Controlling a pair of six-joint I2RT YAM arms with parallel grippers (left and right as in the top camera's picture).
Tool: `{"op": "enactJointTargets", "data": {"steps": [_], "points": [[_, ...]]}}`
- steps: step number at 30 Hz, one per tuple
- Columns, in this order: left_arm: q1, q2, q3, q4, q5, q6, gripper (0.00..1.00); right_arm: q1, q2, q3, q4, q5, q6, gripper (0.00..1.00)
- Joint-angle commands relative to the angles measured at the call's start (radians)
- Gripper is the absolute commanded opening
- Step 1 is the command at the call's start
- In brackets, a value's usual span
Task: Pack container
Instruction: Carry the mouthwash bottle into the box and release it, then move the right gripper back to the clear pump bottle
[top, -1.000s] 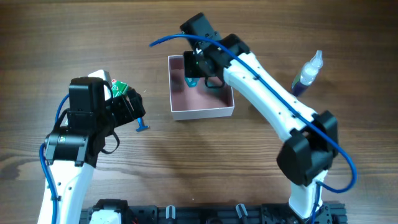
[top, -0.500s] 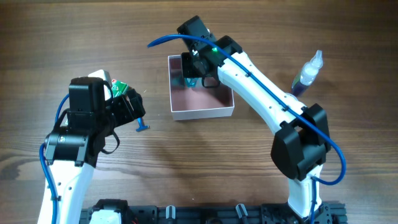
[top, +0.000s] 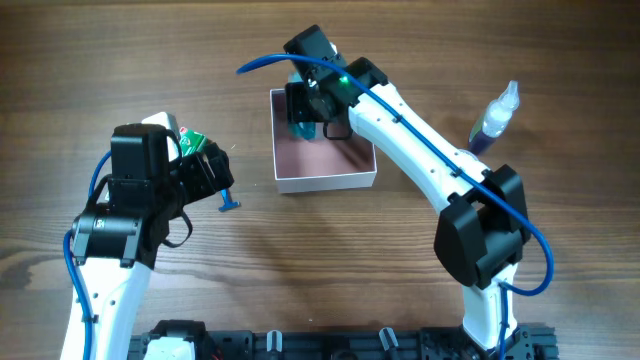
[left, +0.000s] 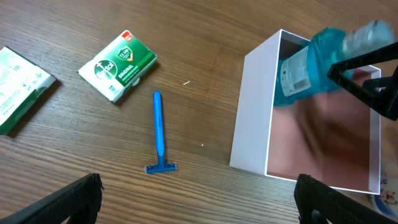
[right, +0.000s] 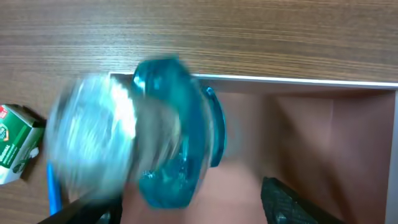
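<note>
The container (top: 326, 181) is a square white box with a pink inside, standing at mid-table; it also shows as the container (left: 252, 115) and the container (right: 329, 143) in the wrist views. A teal bottle with a clear cap (top: 299, 117) is at its far left corner, blurred in motion, and is the same bottle (left: 309, 60) and bottle (right: 174, 134) seen from the wrists. My right gripper (top: 312, 108) hangs over it, jaws open, the right finger clear of the bottle. My left gripper (left: 199, 208) is open over bare wood, left of the container.
A blue razor (left: 160, 134) lies on the table left of the container, with a green box (left: 118, 65) beyond it and a second green-and-white pack (left: 15, 87) farther left. A purple dropper bottle (top: 495, 118) stands right of the container.
My right gripper has opened, and the teal bottle it held is now loose and blurred at the container's far left corner. The left arm has not moved.
</note>
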Motion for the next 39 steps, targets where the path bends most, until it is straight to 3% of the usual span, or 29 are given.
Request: {"op": "enactJointTargets", "data": {"steps": [1, 11, 18, 20, 24, 30, 33, 39], "points": [[-0.006, -0.003, 0.018, 0.0, 0.016, 0.02, 1.0, -0.004, -0.001, 0.015, 0.0, 0.017, -0.019, 0.73], [-0.006, -0.003, 0.018, 0.0, 0.016, 0.02, 1.0, -0.005, -0.014, 0.017, -0.045, 0.014, -0.019, 0.9], [-0.006, -0.003, 0.018, 0.0, 0.015, 0.021, 1.0, -0.064, -0.216, 0.017, -0.143, 0.094, -0.02, 0.94], [-0.006, -0.003, 0.018, 0.0, 0.015, 0.021, 1.0, -0.103, -0.299, 0.017, -0.186, 0.138, -0.019, 1.0], [-0.006, -0.003, 0.018, 0.0, 0.015, 0.021, 1.0, -0.227, -0.434, 0.017, -0.299, 0.186, -0.019, 1.0], [-0.006, -0.003, 0.018, 0.0, 0.016, 0.021, 1.0, -0.492, -0.486, 0.007, -0.443, 0.177, -0.016, 1.0], [-0.006, -0.003, 0.018, 0.0, 0.015, 0.02, 1.0, -0.595, -0.475, -0.058, -0.422, 0.178, -0.019, 1.0], [-0.006, -0.003, 0.018, 0.0, 0.015, 0.021, 1.0, -0.636, -0.474, -0.257, -0.249, 0.186, -0.11, 1.0]]}}
